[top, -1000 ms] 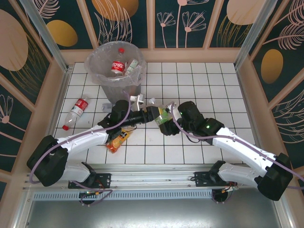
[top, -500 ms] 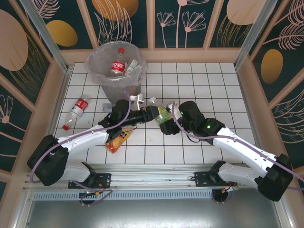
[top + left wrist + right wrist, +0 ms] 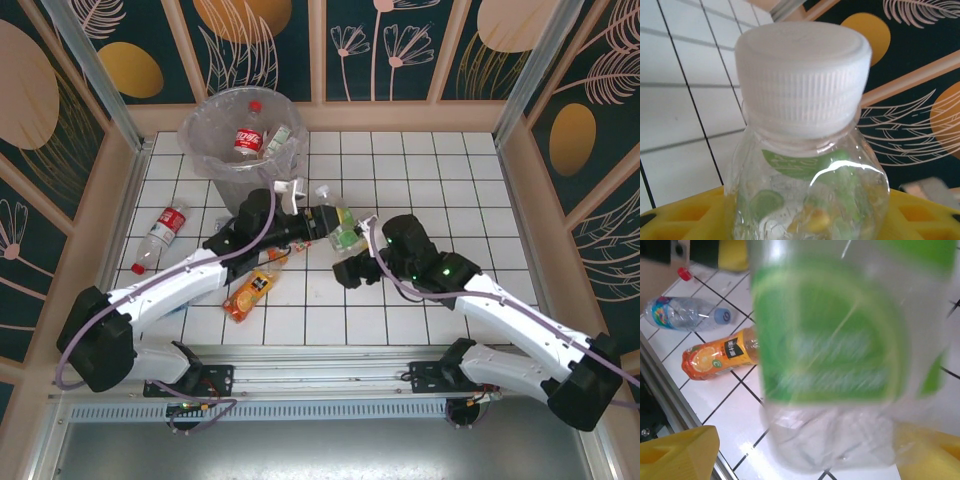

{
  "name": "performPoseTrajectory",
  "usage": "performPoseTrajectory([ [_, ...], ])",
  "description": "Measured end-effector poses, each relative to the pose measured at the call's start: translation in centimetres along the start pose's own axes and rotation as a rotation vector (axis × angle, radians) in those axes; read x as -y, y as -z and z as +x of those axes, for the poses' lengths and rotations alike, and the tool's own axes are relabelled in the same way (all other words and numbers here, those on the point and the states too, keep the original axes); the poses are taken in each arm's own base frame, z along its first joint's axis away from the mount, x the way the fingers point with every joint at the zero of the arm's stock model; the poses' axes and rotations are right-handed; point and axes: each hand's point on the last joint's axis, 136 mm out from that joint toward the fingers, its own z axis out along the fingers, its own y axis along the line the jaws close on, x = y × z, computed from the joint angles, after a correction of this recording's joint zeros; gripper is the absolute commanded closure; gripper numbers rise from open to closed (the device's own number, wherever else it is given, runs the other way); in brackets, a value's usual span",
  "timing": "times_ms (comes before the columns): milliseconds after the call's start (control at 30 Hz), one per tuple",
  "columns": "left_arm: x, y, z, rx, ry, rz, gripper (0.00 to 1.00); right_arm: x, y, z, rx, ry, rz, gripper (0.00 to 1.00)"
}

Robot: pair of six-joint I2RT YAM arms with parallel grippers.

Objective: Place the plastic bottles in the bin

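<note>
Since prior frame we note R gripper [image 3: 352, 268] opened its jaws wide, empty; L gripper [image 3: 327, 222] clamps green-label bottle [image 3: 345, 237], near bin [image 3: 198, 118].

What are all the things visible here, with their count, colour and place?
tiled table: one, white
bin: one, grey, clear liner, far left
bottles in bin: at least two, one red-labelled
green-label bottle: one, clear, white cap, raised mid-table
orange bottle: one, orange, lying near the front
red-label bottle: one, clear, lying left of the bin
blue-label bottle: one, clear, lying beyond the orange bottle
left claw: one, yellow pads, shut on the green-label bottle
right claw: one, yellow pads, open beside that bottle
</note>
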Motion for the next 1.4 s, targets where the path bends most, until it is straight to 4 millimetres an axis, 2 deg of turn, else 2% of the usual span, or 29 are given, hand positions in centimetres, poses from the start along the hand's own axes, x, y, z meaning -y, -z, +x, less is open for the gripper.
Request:
performPoseTrajectory([
  [33,0.8,0.2,-0.9,0.015,-0.024,-0.002,0.40,-0.1,0.3,-0.2,0.018,-0.005,-0.004,0.03],
  [167,3.8,1.5,-5.3,0.096,-0.118,-0.017,0.40,-0.4,1.7,-1.5,0.097,-0.032,-0.008,0.01],
  [267,4.8,2.6,-8.7,0.155,-0.171,-0.051,0.40,-0.3,2.6,-2.5,0.158,-0.054,0.004,0.01],
  [367,4.4,3.4,-11.8,0.203,-0.202,-0.111,0.41,0.0,3.4,-3.3,0.220,-0.078,0.016,0.01],
  [467,3.3,4.4,-14.9,0.247,-0.224,-0.197,0.41,0.4,3.7,-3.8,0.268,-0.105,0.030,0.01],
  [567,2.5,5.3,-17.7,0.287,-0.249,-0.290,0.41,0.9,3.5,-3.4,0.288,-0.126,0.044,0.01],
  [800,2.1,7.5,-23.8,0.390,-0.314,-0.459,0.41,1.7,2.4,-2.0,0.276,-0.142,0.062,0.01],
  [967,0.1,8.7,-26.8,0.429,-0.351,-0.600,0.40,1.8,2.2,-1.7,0.273,-0.142,0.063,0.01],
  [1067,-2.3,8.9,-27.9,0.420,-0.374,-0.705,0.40,1.8,2.4,-1.7,0.281,-0.142,0.066,0.01],
  [1233,-6.7,8.8,-28.0,0.358,-0.417,-0.883,0.40,1.8,3.0,-2.1,0.306,-0.140,0.067,0.01],
  [1400,-9.9,8.7,-27.5,0.294,-0.461,-1.027,0.39,1.8,3.0,-2.1,0.303,-0.141,0.069,0.01],
])
